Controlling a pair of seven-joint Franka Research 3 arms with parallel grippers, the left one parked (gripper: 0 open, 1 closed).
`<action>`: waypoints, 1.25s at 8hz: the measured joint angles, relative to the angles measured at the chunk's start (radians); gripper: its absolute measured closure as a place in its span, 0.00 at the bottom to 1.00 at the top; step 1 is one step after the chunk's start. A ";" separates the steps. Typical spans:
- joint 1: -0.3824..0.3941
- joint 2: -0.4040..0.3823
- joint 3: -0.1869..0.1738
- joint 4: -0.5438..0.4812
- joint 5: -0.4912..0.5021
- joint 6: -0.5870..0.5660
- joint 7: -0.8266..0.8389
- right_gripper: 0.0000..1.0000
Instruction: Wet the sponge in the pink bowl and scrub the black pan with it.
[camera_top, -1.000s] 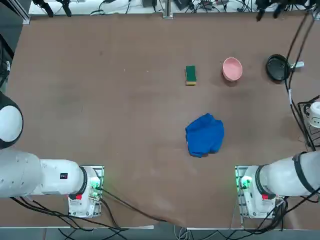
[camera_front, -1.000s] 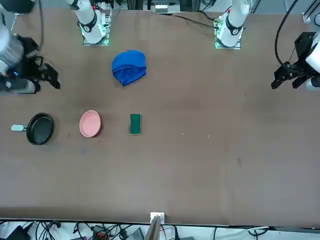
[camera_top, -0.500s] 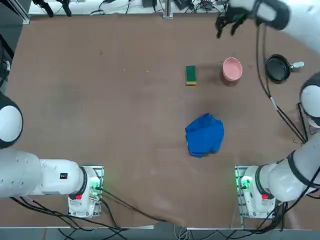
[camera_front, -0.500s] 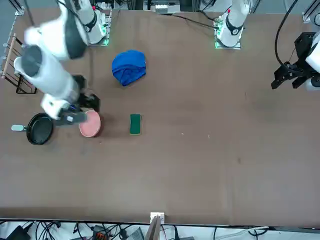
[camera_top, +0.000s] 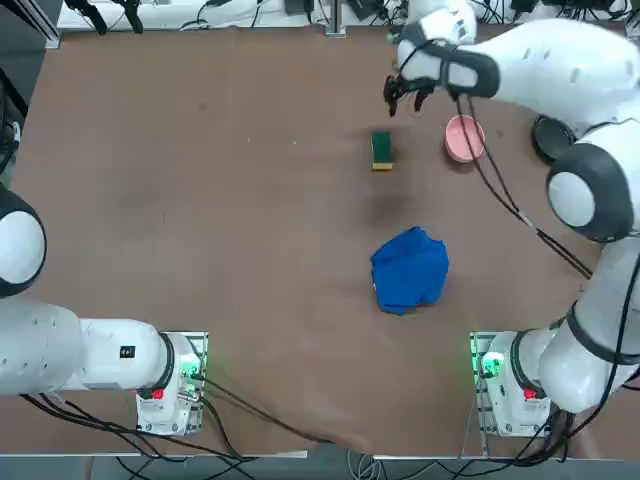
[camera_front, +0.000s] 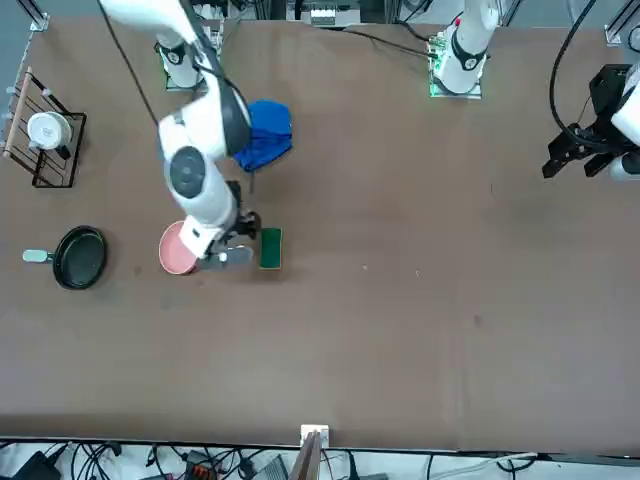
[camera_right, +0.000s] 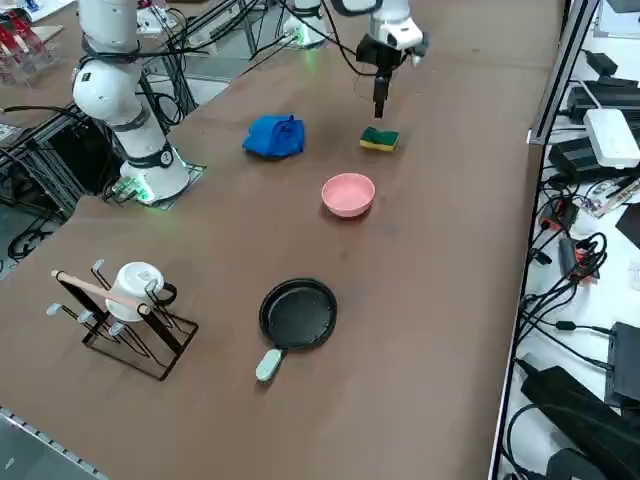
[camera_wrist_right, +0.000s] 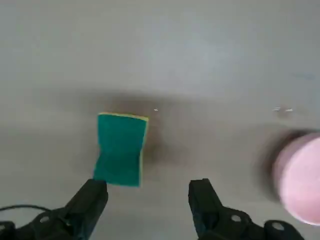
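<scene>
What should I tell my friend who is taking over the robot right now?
Right gripper: open, empty, hanging above the table near the sponge, not touching it.
Sponge: flat on the table, green side up, beside the pink bowl.
Black pan: past the bowl, handle pointing away from it.
Blue cloth: lying apart, not needed.
Done: only the approach.
Left: grab sponge, dip in bowl, scrub pan.

Brown table (camera_top: 200, 200) fills the room, with cables (camera_right: 560, 250) along its edge.
</scene>
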 joint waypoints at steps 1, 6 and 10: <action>0.020 0.043 0.000 0.001 0.000 0.040 0.048 0.00; 0.068 0.157 -0.001 -0.003 0.000 0.136 0.115 0.00; 0.068 0.176 -0.003 -0.005 0.000 0.164 0.125 0.00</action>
